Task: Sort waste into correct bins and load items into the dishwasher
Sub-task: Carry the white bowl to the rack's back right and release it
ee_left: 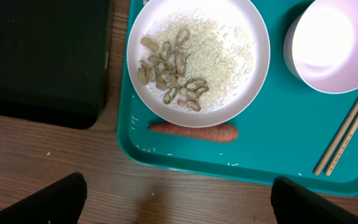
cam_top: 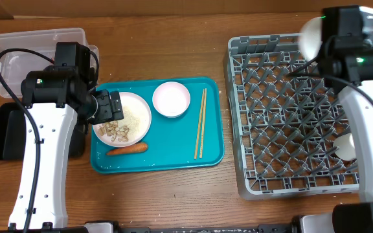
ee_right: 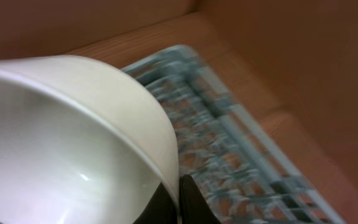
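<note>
The right gripper is clamping onto the rim of a white bowl - one dark finger is showing at the bowl's outer wall in the right wrist view. That arm is reaching up the right side of the table, holding the bowl tilted above the far edge of the grey dish rack, close to its far right corner. Down in the rack's near right part, a small white round dish is sitting, half hidden by the arm; I cannot tell whether it is a cup or a bowl.

Over on the left, the left gripper is hanging with its jaws spread wide and gripping nothing. In the overhead view it is hovering over the left edge of the white plate, the arm stretching in from the near left.

The plate is carrying white rice grains and a heap of peanut shells. An orange carrot is lying just beside the plate's near edge on the teal tray - a pinkish bowl is standing to the plate's right, and chopsticks are lying right of that. The black tray is resting left of the teal one, with the clear tub beyond it at the far left.
</note>
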Tool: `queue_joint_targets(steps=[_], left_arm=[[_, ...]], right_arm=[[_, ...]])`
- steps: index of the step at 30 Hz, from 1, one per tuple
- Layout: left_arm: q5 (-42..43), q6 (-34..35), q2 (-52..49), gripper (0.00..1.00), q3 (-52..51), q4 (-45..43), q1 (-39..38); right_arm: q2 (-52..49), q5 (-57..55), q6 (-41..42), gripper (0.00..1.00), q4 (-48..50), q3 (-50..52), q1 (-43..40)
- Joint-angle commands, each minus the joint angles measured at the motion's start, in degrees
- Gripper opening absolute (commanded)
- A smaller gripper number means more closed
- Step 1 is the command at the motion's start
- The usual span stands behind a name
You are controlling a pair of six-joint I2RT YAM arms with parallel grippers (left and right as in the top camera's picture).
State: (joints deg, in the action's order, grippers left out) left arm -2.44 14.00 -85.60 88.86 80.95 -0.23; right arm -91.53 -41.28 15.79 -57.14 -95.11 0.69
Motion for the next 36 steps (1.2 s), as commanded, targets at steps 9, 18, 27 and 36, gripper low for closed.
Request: queue_joint_targets(steps=[9,18,27,36], left_arm=[[-0.5,1.1,0.6,0.96,0.1,-0.5,0.3],[0.0,1.1,0.6,0.96,0.1,-0.7,0.3],[1.5,1.3,0.6,0.96,0.1,-1.5,0.3],[1.4,1.3,0.6,0.96,0.1,-1.5,0.3]], right_arm=[[-14.3,-23.7,4.8,0.04,9.5,1.0,-12.8],[-25.0,-24.9,2.1,0.04,14.0,1.0,-13.1],[-26.8,-14.8,2.0,0.2,7.7,1.0,-8.8],[-26.1,-4.3,2.5,0.56,-1.2,0.9,-5.3]])
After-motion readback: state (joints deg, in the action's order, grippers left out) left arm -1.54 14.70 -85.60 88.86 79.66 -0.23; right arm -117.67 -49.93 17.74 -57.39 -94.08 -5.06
